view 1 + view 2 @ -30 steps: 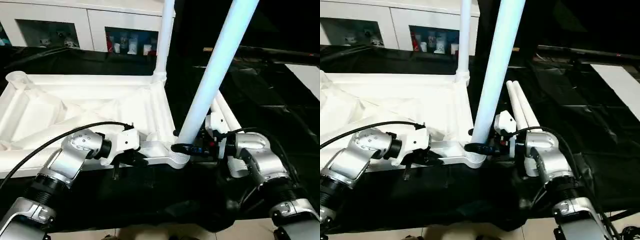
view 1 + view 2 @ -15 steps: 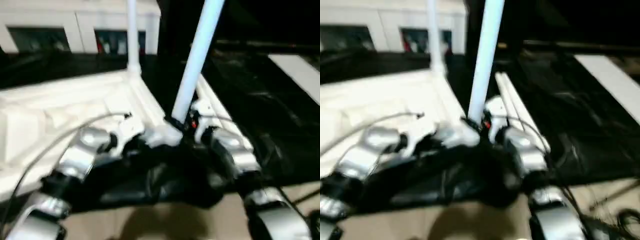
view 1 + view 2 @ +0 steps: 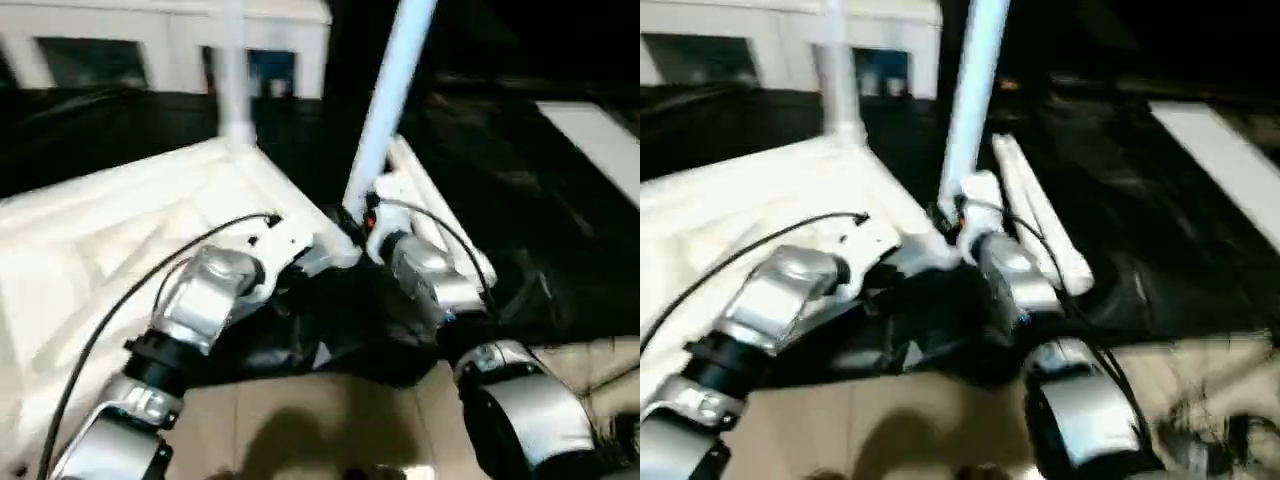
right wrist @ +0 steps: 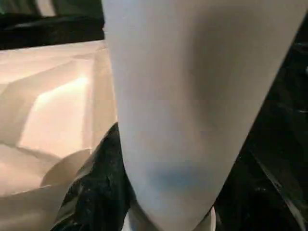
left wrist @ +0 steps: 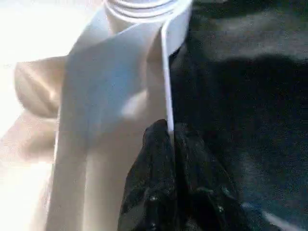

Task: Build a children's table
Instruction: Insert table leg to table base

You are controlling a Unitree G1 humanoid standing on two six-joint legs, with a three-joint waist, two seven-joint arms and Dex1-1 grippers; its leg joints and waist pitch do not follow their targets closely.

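The upturned table top (image 3: pixel 120 230) lies ribs-up on the dark worktop (image 3: pixel 520 190); left pincer (image 5: pixel 168 137) pinched on its rim, right pincer (image 3: pixel 352 222) clamped round the upright leg (image 3: pixel 385 100) at the near corner socket.

The leg (image 3: pixel 385 105) rising just beyond the right hand (image 3: pixel 358 222) is running off the top edge. Motion blur is smearing that hand's fingers, and the cabinet (image 3: pixel 150 45) contents are staying unreadable.

From the head we look forward and down over both forearms, sharing the table top (image 3: pixel 120 220)'s corner; each wrist camera sits tight against it, the right facing the leg (image 4: pixel 192 106).
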